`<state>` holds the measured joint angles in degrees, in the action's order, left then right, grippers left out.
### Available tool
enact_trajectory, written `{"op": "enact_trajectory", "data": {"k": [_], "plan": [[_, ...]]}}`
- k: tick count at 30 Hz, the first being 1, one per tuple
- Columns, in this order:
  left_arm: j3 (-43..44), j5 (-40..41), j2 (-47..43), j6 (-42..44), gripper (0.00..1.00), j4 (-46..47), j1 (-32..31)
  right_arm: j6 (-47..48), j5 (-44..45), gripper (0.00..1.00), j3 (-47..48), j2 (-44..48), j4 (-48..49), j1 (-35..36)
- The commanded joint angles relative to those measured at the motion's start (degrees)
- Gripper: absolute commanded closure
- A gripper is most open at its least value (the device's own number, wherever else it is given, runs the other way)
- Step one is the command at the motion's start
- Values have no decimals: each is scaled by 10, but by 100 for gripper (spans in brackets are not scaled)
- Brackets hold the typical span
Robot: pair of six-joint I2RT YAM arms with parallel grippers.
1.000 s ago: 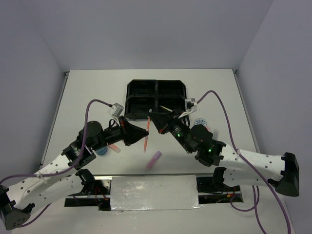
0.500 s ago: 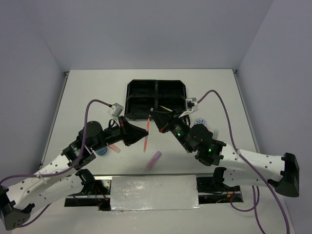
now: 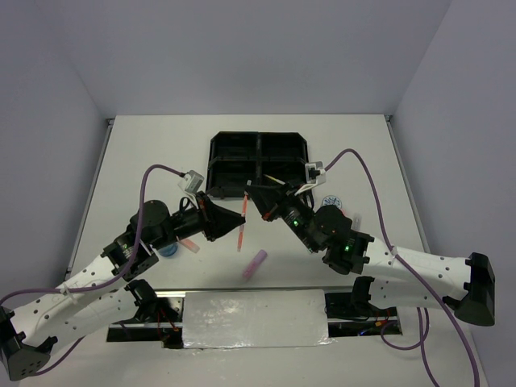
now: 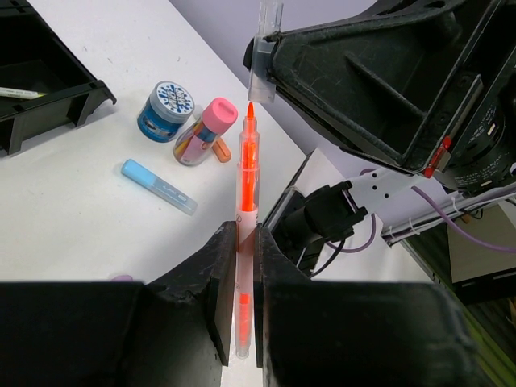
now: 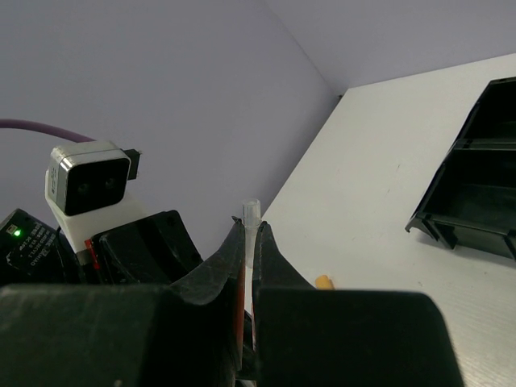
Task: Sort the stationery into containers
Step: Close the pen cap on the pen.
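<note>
My left gripper (image 4: 246,231) is shut on a thin orange-pink pen (image 4: 247,173), held above the table with its bare tip pointing at the right gripper. In the top view this left gripper (image 3: 243,219) and its pen (image 3: 240,239) sit just in front of the black tray (image 3: 218,153). My right gripper (image 5: 251,231) is shut on a clear pen cap (image 5: 251,211). The same cap (image 4: 267,40) hangs just beyond the pen tip, a small gap apart. The right gripper (image 3: 249,194) faces the left one. A yellow pen (image 3: 274,179) lies in the tray's near right compartment.
On the table lie a purple marker (image 3: 256,263), a blue tape roll (image 4: 165,111), a pink-capped bottle (image 4: 207,127) and a light blue marker (image 4: 159,186). A blue jar with a white lid sits by the right arm. The tray's corner (image 5: 476,181) is to the right.
</note>
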<state>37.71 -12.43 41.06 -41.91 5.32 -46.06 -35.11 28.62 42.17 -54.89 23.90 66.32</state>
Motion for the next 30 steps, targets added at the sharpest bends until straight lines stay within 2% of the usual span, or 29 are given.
{"op": "enact_trajectory", "data": {"k": [1, 30], "plan": [[8, 1, -7, 16, 100, 20, -3, -2, -1, 100, 0, 0, 11, -2], [24, 17, -12, 39, 100, -4, -3, -5, -46, 100, -19, -3, -25, -2]]}}
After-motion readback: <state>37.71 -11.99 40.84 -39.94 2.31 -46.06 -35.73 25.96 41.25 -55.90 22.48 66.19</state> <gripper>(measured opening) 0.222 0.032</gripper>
